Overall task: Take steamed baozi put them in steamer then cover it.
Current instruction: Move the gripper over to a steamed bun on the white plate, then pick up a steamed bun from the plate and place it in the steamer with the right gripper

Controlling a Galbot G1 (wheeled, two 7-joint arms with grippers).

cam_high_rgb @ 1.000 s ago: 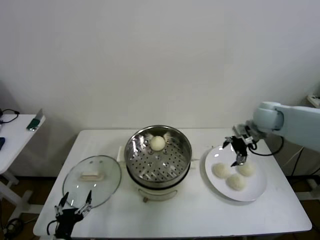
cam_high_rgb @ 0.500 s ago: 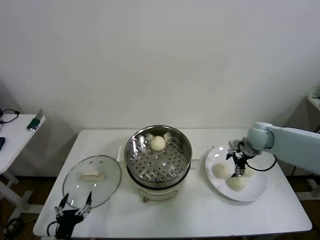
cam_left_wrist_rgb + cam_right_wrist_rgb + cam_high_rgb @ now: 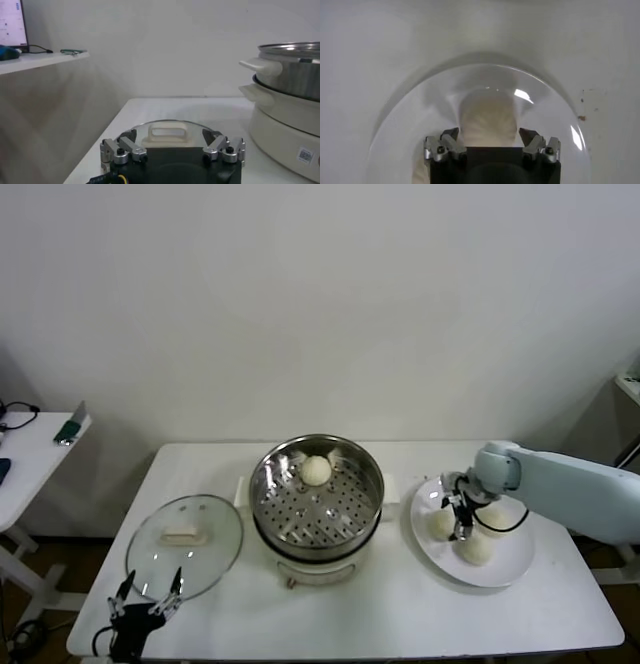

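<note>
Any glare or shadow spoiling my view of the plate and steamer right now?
Head view: even light, with bright reflections on the steamer wall and faint sheen on the cover. Right wrist view: two glints on the plate rim, soft shadow around it, and the baozi between the open right claw looks soft.

Right arm point(image 3: 570, 489): smooth pale blue-white casing with a rounded joint housing at the wrist end and a thin black cable looped beneath it. Right gripper point(image 3: 460, 519): small, black, with 2 narrow black-tipped fingers point(image 3: 442, 146) on silver metal blocks, each fastened by dark screws. Left gripper point(image 3: 148, 602): black body, matching black fingertips point(image 3: 121, 151), with a yellow wire at its base.
</note>
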